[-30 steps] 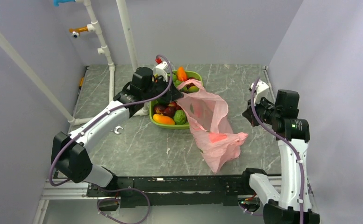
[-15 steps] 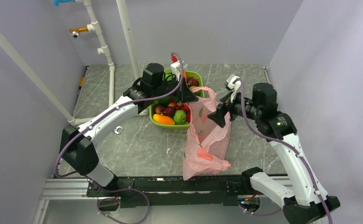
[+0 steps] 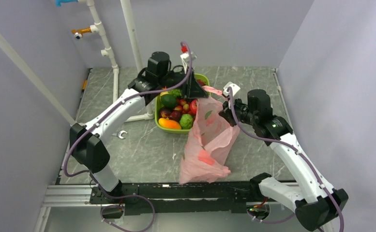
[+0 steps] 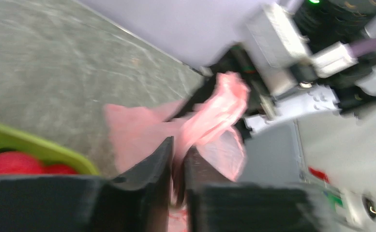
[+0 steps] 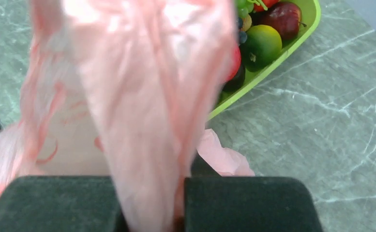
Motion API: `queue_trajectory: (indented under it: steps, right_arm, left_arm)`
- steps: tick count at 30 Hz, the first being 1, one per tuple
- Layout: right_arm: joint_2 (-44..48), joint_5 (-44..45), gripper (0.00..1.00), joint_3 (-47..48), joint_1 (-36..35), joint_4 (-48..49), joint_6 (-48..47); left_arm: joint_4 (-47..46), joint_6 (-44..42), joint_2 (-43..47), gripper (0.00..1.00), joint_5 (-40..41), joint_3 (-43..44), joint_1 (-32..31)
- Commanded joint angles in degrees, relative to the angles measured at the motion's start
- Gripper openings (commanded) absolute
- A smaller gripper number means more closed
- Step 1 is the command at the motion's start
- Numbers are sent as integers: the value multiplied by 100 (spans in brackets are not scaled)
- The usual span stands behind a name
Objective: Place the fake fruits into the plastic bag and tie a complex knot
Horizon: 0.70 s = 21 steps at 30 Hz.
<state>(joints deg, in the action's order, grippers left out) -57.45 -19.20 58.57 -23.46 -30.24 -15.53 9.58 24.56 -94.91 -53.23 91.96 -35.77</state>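
The pink plastic bag (image 3: 207, 140) hangs between both grippers, its bottom crumpled on the table near the front edge. My left gripper (image 3: 199, 93) is starting to open on one bunched part of the bag's top, above the tray's right end; the left wrist view shows pink film (image 4: 210, 116) still in that gripper (image 4: 177, 150). My right gripper (image 3: 224, 115) is shut on the other side of the top; the bag (image 5: 142, 82) is pinched between its fingers in the right wrist view. The fake fruits (image 3: 176, 111) lie in the lime-green tray (image 3: 176, 131). No knot shows.
White pipes (image 3: 109, 53) stand at the back left. A small metal wrench (image 3: 122, 135) lies on the table left of the tray. In the right wrist view the tray rim (image 5: 292, 43) and fruits (image 5: 261, 43) are at the upper right. Walls close both sides.
The right arm swung left to the bag and closed on its top. The left gripper carried its hold up and to the right. The bag now hangs between them, its bottom drawn leftward.
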Motion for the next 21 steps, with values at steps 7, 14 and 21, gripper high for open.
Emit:
queue_trajectory:
  steps: [7, 14, 21]
  right_arm:
    - [-94, -100, 0, 858, 1615, -1338, 2141]
    - [-174, 190, 0, 634, 2145, -1374, 3352]
    - [-45, 126, 0, 463, 2157, -1259, 3399]
  left_arm:
    - [192, -2345, 921, 92, 2184, -94, 906]
    - [871, -4489, 2480, 99, 2864, -1581, -516]
    - [1454, -5511, 2468, 100, 3570, -1633, -2307]
